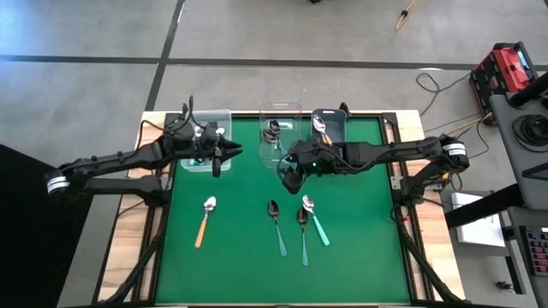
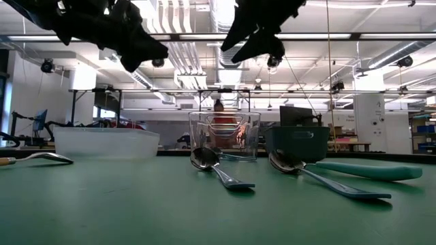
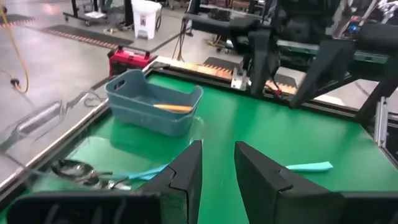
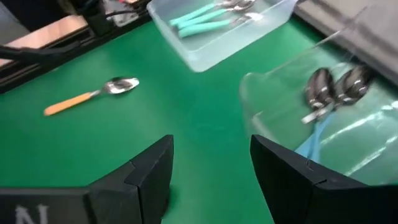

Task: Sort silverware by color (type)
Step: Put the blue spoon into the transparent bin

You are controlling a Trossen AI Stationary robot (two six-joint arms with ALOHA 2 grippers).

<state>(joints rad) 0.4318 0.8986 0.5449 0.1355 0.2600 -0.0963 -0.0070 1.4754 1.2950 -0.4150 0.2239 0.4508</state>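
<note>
Four spoons lie flat on the green mat: an orange-handled spoon [image 1: 204, 221] [image 4: 92, 93], two blue-teal spoons [image 1: 276, 226] [image 1: 303, 233] and a mint-teal spoon [image 1: 316, 219]. More spoons lie in three bins at the far edge: mint ones in the left clear bin [image 4: 217, 18], blue ones in the middle clear bin [image 4: 336, 93], orange ones in the grey bin [image 3: 155, 109]. My left gripper [image 1: 224, 156] [image 3: 217, 174] hangs open in the air beside the left clear bin. My right gripper [image 1: 289, 175] [image 4: 211, 168] hangs open just in front of the middle bin.
The bins [image 1: 205, 141] [image 1: 281, 128] [image 1: 330, 128] stand in a row along the mat's far edge. The mat's near half [image 1: 240, 274] holds only the loose spoons. In the low view both grippers [image 2: 143, 51] [image 2: 255, 41] hang well above the mat.
</note>
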